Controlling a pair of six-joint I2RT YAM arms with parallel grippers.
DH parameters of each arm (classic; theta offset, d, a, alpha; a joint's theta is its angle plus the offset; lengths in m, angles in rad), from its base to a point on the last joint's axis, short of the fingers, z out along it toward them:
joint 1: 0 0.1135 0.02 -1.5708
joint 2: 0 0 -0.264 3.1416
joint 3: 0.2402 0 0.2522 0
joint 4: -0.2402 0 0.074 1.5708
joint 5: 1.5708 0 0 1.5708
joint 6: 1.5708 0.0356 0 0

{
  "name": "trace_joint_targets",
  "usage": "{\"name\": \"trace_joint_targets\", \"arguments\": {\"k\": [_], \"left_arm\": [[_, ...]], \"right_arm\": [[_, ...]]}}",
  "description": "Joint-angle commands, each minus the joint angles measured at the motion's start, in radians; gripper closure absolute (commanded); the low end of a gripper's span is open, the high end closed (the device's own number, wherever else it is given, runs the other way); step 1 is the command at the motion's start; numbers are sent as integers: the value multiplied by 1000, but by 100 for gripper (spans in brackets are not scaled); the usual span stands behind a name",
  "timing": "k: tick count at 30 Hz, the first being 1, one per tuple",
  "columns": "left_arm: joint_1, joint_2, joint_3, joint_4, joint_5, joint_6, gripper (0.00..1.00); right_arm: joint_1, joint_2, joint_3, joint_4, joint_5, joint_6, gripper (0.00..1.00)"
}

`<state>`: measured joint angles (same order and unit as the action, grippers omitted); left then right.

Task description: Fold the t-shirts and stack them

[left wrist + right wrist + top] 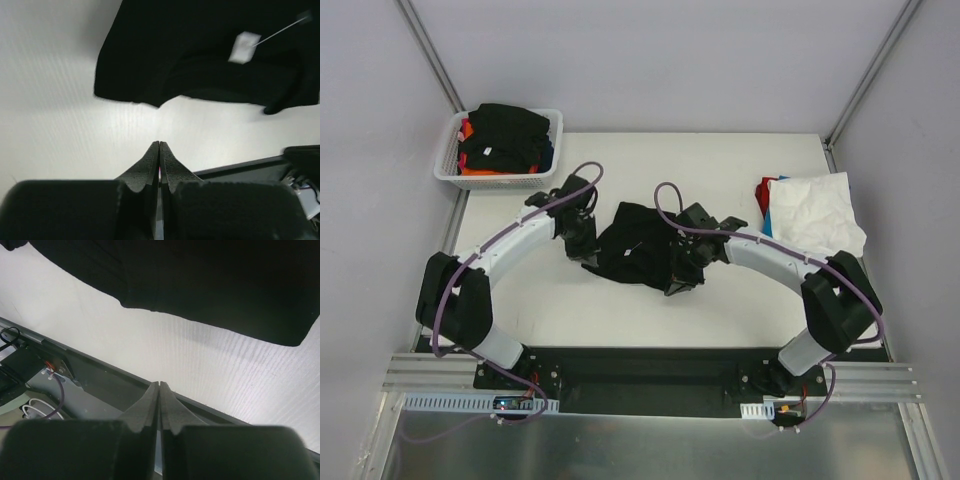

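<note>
At the middle of the white table (720, 165), between the two arms, lies the crumpled black cloth t-shirt (638, 248), likely light, limp and easily bunched, so a hem or sleeve edge looks the best place to pinch. Both the left gripper (159, 146) and the right gripper (159, 386) have jaws pressed together on nothing, each just short of the shirt's edge, bare table between.

Black t-shirt (200, 50) cut off by top edge, wrist views; red t-shirt (761, 189), blue t-shirt (768, 220) mostly hidden under white t-shirt (817, 215).
</note>
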<state>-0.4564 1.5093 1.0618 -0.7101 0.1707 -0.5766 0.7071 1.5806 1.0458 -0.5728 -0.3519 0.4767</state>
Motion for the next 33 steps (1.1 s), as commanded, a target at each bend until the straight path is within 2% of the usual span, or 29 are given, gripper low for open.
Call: {"name": "trace_joint_targets", "arguments": {"k": [1, 3, 4, 7, 15, 18, 21, 24, 25, 26, 27, 29, 33], "left_arm": [[12, 66, 197, -43, -42, 53, 100], [24, 126, 254, -52, -51, 66, 100], [33, 144, 270, -54, -54, 75, 98], [65, 216, 308, -57, -54, 92, 93], [107, 325, 352, -51, -57, 146, 94], [111, 336, 348, -43, -56, 139, 94], [113, 351, 337, -29, -65, 135, 93], [127, 373, 348, -19, -59, 135, 74], [131, 384, 365, -17, -54, 133, 63], [142, 391, 375, -11, -48, 132, 49], [147, 397, 389, -11, -46, 133, 40], [162, 426, 435, -11, -40, 136, 26], [183, 502, 503, -6, -10, 162, 23]], "right_arm": [[-11, 12, 48, -30, 13, -36, 82], [-27, -4, 42, -50, 30, -50, 67], [-55, -26, 25, -58, 33, -58, 53], [-127, -82, -12, -78, 36, -87, 39], [-274, -148, -92, -151, 42, -199, 37], [-311, -142, -115, -136, 27, -223, 22], [-337, -131, -133, -96, -21, -240, 13], [-360, -128, -136, -61, -53, -245, 1], [-365, -126, -135, -53, -61, -247, 0], [-373, -123, -135, -41, -71, -248, 0], [-388, -113, -133, -33, -81, -253, 3], [-408, -94, -132, -10, -102, -260, 4], [-451, -24, -116, 20, -124, -299, 4]]}}
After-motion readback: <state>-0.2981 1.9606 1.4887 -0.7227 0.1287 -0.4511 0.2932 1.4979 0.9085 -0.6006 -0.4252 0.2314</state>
